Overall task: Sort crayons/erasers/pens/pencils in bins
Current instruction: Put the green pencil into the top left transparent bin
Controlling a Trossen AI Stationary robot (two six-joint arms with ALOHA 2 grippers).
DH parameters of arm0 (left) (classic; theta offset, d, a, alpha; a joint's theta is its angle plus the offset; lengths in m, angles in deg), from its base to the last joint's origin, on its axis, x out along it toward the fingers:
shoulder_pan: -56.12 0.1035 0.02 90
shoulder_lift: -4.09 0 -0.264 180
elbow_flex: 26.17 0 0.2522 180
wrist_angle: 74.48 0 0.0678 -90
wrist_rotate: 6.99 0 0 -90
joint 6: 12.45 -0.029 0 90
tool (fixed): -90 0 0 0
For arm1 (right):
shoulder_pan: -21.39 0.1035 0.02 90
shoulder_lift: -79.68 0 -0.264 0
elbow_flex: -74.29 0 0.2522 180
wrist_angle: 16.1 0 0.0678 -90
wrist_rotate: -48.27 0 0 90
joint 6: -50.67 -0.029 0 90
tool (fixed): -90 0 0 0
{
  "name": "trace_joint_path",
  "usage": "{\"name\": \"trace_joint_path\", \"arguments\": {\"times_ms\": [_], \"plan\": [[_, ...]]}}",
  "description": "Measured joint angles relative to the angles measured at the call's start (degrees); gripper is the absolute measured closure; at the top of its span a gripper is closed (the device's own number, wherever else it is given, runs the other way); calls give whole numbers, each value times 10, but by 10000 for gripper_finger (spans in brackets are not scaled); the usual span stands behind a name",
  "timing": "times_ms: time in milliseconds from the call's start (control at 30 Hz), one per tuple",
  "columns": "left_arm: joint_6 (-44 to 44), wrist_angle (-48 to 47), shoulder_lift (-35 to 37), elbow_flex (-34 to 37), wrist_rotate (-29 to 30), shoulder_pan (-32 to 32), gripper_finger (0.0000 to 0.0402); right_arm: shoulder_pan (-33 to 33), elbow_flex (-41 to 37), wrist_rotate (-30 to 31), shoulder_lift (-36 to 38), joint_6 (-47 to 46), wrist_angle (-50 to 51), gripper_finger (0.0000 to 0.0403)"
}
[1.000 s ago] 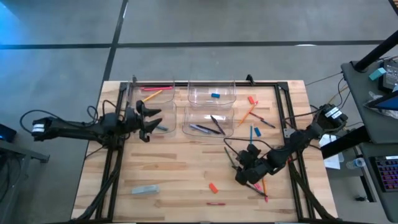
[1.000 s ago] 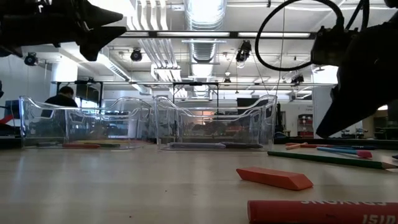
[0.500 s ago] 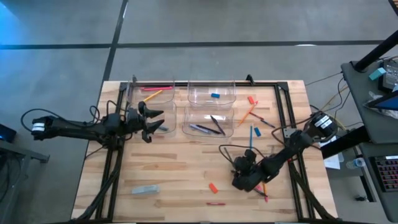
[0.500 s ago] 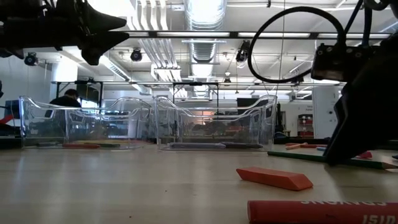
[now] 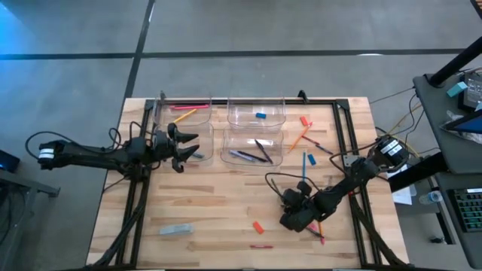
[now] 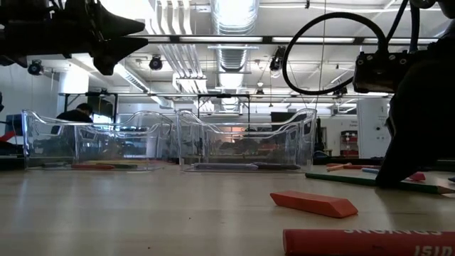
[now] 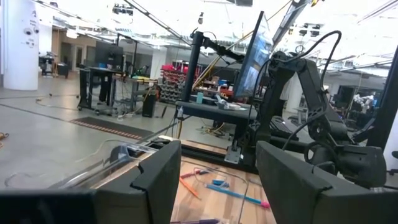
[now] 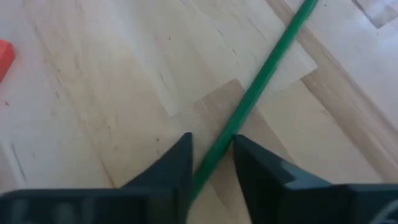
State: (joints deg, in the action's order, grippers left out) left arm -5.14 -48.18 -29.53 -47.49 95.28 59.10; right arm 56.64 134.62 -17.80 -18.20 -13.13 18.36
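My right gripper [image 5: 291, 221] is down at the table's near right, closing on a long thin green pencil [image 8: 261, 81] that lies flat on the wood [image 6: 355, 179]. My left gripper [image 5: 185, 146] hangs open above the near left bin [image 5: 197, 150] with nothing between its fingers [image 7: 217, 180]. Four clear bins stand at the far middle. The far left one [image 5: 188, 113] holds orange and red pencils, the far right one [image 5: 256, 114] a blue eraser, and the near right one [image 5: 253, 149] dark pens. My right gripper has the green pencil's shaft [image 8: 219, 149] between its two fingers, not yet pinched. The fingers slant down from above and lie across the pencil. The pencil rests flat on the table and runs out beyond the fingers.
Loose on the right half lie an orange eraser [image 5: 305, 120], an orange pencil [image 5: 300, 138], a blue pencil [image 5: 305, 161] and a dark pen [image 5: 321, 147]. Nearer lie an orange eraser [image 5: 257, 226], a red crayon [image 5: 261, 246] and a grey-blue block [image 5: 175, 229].
My right gripper has come down toward the table and a little toward its near left, tipping more steeply downward, until its fingertips reached the wood at the green pencil. The pencil has stayed where it lay.
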Motion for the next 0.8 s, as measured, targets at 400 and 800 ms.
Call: {"name": "trace_joint_path", "arguments": {"times_ms": [400,800], "plan": [[13,0,0,0,0,0,208,1,16,12,15,20,6,388],[13,0,-1,0,-80,0,208,0,54,80,98,140,-4,390]]}}
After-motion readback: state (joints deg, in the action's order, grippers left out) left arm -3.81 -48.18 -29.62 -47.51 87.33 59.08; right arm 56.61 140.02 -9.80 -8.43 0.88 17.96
